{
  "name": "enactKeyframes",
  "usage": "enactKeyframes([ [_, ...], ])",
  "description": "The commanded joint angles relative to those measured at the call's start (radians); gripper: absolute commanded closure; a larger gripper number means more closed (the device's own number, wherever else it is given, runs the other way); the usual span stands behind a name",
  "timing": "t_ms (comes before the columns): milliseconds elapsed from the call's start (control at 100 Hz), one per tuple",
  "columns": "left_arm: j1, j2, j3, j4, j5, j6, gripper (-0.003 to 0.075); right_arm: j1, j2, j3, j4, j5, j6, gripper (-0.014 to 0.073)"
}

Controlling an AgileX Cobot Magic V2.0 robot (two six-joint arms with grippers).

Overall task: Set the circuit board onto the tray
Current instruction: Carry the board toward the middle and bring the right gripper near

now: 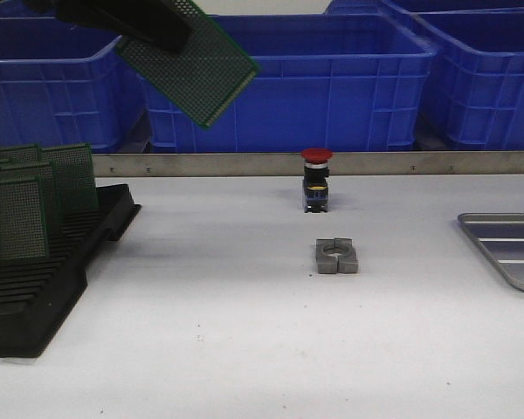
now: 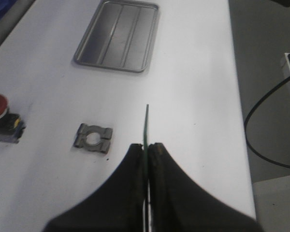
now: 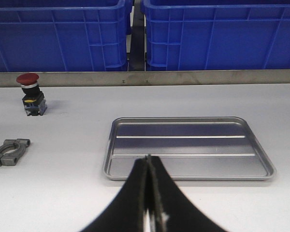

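On the right edge of the table we see the tray, nothing lying on its ribbed floor. Far left, a black rack holds several upright green boards, and blue bins line the far side. Between rack and tray stand a red push button and, nearer, a grey metal clamp. High at far left, our left gripper pinches the circuit board, tilted in the air. Our right gripper hovers near the tray's near rim, its fingers pressed together on nothing.
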Motion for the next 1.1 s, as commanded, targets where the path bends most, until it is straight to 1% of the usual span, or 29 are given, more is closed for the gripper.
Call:
enactKeyframes([
  [0,-0.05,-0.032,-0.032,-0.085,0.075,-0.006,0.0741,-0.004,-0.022,0.0,-0.012,-0.061,-0.004,0.0653],
  [190,-0.145,-0.032,-0.032,-0.085,0.075,-0.006,0.0741,-0.004,-0.022,0.0,-0.024,-0.042,-0.005,0.0653],
  [380,-0.199,-0.032,-0.032,-0.083,0.075,-0.006,0.0741,-0.004,-0.022,0.0,-0.024,-0.042,-0.005,0.0653],
  [650,-0.21,-0.032,-0.032,-0.083,0.075,-0.006,0.074,-0.004,-0.022,0.0,-0.024,-0.042,-0.005,0.0653],
  [730,-0.21,-0.032,-0.032,-0.083,0.075,-0.006,0.0741,-0.004,-0.022,0.0,-0.021,-0.074,-0.004,0.0653],
  [790,-0.21,-0.032,-0.032,-0.083,0.075,-0.006,0.0741,-0.004,-0.022,-0.008,0.006,-0.099,-0.002,0.0653],
  [840,-0.21,-0.032,-0.032,-0.083,0.075,-0.006,0.0741,-0.004,-0.02,-0.026,0.037,-0.081,-0.002,0.065],
  [900,-0.21,-0.032,-0.032,-0.083,0.075,-0.006,0.0741,-0.004,-0.008,-0.065,0.062,-0.011,-0.002,0.065],
  [990,-0.21,-0.032,-0.032,-0.083,0.075,-0.006,0.0741,-0.004,0.032,-0.143,0.062,0.105,-0.002,0.065],
  [1090,-0.21,-0.032,-0.032,-0.083,0.075,-0.006,0.0741,-0.002,0.108,-0.229,0.062,0.166,-0.002,0.065],
])
